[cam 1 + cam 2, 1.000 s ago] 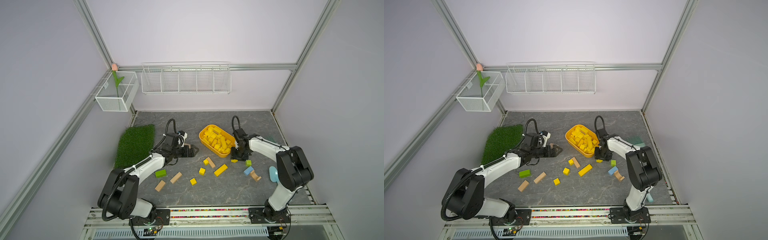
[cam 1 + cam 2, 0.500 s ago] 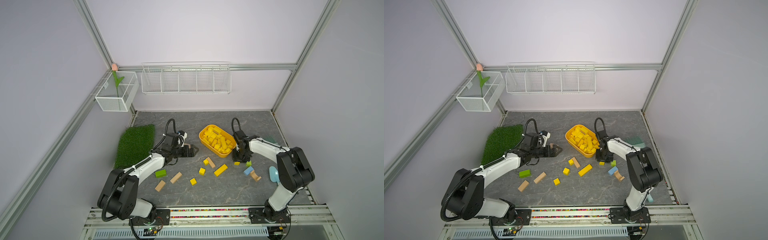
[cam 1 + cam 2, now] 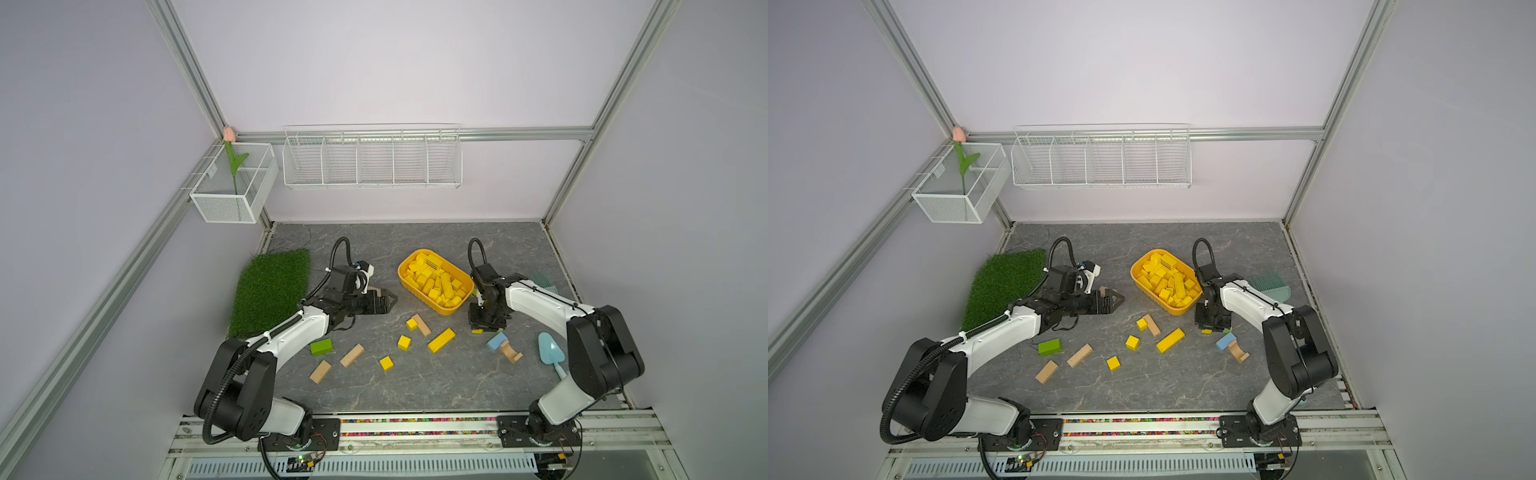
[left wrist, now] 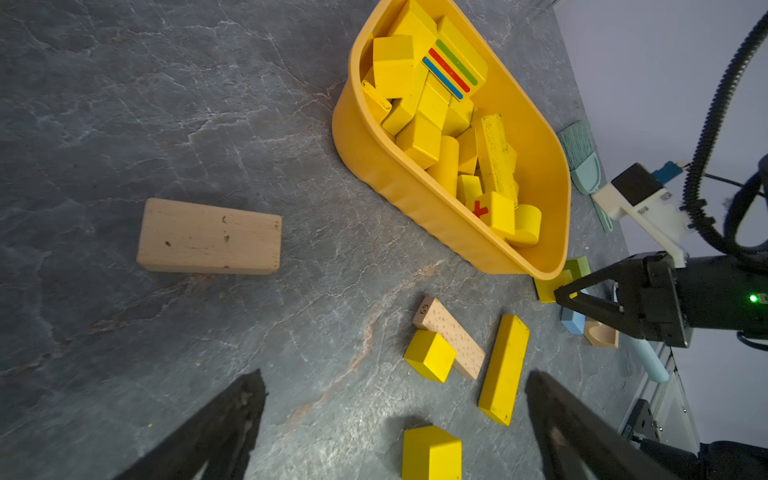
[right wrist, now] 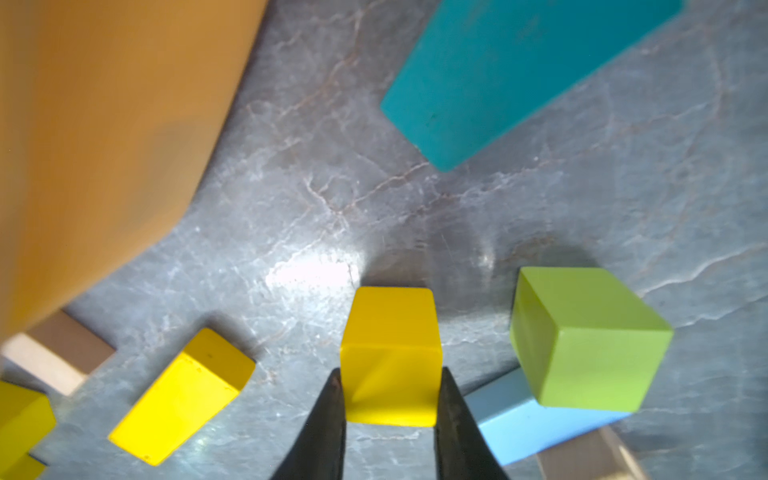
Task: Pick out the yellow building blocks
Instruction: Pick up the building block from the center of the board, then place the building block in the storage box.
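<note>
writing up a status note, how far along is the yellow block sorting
Done: most yellow blocks sit in the yellow tub. In hand: the right gripper pinches a small yellow block, not yet lifted off the table; the left gripper is open and empty. Left: a long yellow bar and three yellow cubes on the table.

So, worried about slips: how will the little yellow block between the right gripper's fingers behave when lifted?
Probably rigid: the yellow block looks like solid painted wood. The right gripper meets flat parallel sides, so it should hold squarely, though glossy paint might slip. Boxy, so unlikely to roll.
</note>
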Tool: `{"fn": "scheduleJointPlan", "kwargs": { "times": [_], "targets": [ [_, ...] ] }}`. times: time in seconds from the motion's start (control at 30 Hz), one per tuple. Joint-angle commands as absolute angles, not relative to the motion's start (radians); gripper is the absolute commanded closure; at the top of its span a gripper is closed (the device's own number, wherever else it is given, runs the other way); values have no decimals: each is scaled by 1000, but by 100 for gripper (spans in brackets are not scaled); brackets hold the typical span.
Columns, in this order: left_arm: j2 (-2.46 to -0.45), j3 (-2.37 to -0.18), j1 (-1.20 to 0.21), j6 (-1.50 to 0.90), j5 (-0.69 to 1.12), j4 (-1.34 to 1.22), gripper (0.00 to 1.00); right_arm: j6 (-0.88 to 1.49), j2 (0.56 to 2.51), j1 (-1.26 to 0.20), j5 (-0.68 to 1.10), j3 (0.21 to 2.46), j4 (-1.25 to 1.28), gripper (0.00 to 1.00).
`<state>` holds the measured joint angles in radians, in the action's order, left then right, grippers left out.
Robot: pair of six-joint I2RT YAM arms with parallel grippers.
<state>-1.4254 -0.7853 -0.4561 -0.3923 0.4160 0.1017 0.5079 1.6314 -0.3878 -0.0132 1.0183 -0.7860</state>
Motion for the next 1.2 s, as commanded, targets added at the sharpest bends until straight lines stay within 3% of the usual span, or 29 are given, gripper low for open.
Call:
{"fn": "scheduleJointPlan", "kwargs": {
  "times": [0.0, 0.53, 0.9, 1.17],
  "targets": [
    [-1404, -779, -450, -406, 405, 82, 0, 514, 1594, -392, 2, 1003, -808, 80],
    [-1412, -784, -446, -407, 408, 84, 0, 474, 1595, -392, 13, 1292, -921, 79],
    [-1428, -792, -442, -407, 422, 86, 0, 484, 1785, -390, 20, 1538, -944, 78],
    [-1432, -792, -440, -408, 428, 84, 0, 561, 1887, -375, 34, 1587, -927, 78]
  ]
}}
